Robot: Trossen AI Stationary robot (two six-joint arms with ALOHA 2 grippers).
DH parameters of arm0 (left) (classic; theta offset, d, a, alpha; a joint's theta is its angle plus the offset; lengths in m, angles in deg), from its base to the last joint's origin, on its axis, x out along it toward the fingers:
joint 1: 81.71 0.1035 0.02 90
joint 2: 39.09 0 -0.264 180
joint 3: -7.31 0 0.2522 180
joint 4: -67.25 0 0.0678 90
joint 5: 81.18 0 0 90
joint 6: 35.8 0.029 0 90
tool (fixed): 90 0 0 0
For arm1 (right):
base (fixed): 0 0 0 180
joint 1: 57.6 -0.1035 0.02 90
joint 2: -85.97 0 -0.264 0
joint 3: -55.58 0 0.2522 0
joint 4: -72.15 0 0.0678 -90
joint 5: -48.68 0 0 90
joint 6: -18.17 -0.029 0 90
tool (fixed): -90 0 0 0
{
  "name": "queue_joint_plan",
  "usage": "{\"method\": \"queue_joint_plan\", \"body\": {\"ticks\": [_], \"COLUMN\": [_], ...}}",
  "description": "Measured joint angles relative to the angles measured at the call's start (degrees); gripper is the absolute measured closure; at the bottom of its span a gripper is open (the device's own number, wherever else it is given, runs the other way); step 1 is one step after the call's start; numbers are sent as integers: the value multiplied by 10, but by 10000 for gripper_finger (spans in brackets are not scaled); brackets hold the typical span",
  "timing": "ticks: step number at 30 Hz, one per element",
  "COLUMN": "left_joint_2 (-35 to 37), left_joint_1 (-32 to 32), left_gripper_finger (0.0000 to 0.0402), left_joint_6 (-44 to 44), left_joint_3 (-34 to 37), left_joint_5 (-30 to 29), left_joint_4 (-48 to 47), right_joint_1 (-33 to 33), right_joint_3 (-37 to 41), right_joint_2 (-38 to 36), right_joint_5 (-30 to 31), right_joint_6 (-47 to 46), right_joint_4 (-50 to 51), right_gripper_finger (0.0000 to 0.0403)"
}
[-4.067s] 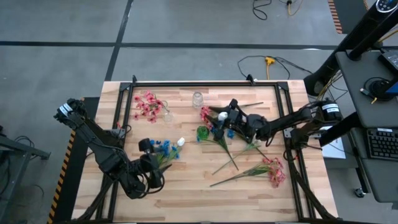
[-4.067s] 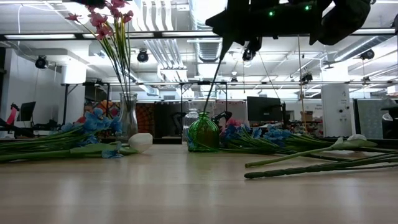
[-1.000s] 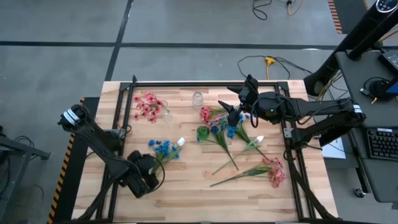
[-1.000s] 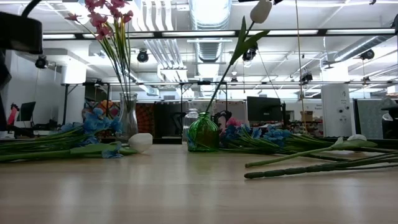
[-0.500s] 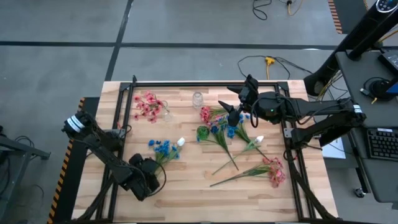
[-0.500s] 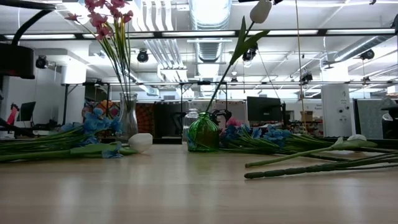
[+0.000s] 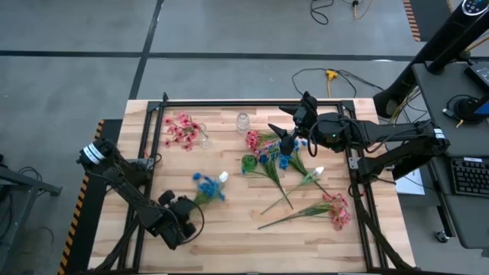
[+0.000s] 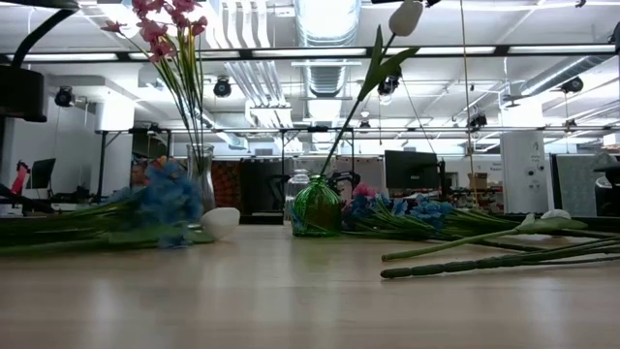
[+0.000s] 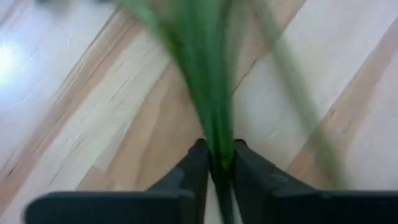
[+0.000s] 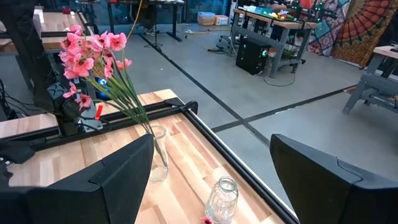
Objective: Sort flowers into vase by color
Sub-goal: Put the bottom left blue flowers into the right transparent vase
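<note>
Blue flowers point(image 7: 206, 186) on the tabletop's point(image 7: 229, 237) left half are now shifting and blurring, where half a second ago they were lying still; the left claw point(image 9: 216, 163), low near the front-left corner, is pinching their green stems point(image 9: 208, 93) between its narrowed fingers point(image 9: 193, 168). A white bud point(image 7: 222, 176) is lying just beside the blue blossoms. Pink flowers point(image 7: 180, 128) are standing in a clear tall vase point(image 8: 200, 180) at the back left. A small clear jar point(image 7: 243, 122) is sitting near the back edge; nothing can be made out inside it. The green vase point(image 7: 249, 163) at the middle is holding one white flower point(image 8: 405, 17) on a leaning stem. More loose sprigs point(image 7: 306, 206), pink, blue and white, are lying to the right of it. Behind the green vase, the right claw point(image 7: 288, 136) is hanging above the tabletop with its fingers point(image 10: 130, 171) spread wide, gripping nothing.
</note>
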Motion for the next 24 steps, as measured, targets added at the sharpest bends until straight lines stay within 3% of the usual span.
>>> {"method": "queue_joint_plan", "body": {"ticks": [4,24], "left_joint_2": [13,134], "left_joint_1": [-3,-6], "left_gripper_finger": [393,394], "left_joint_6": [-1,-55], "left_joint_3": [1,2], "left_joint_5": [11,-2], "left_joint_4": [-9,-72], "right_joint_1": [0,0], "right_joint_3": [0,0], "right_joint_2": [0,0], "right_joint_5": [0,0], "right_joint_6": [0,0], "right_joint_4": [0,13], "right_gripper_finger": [90,90]}}
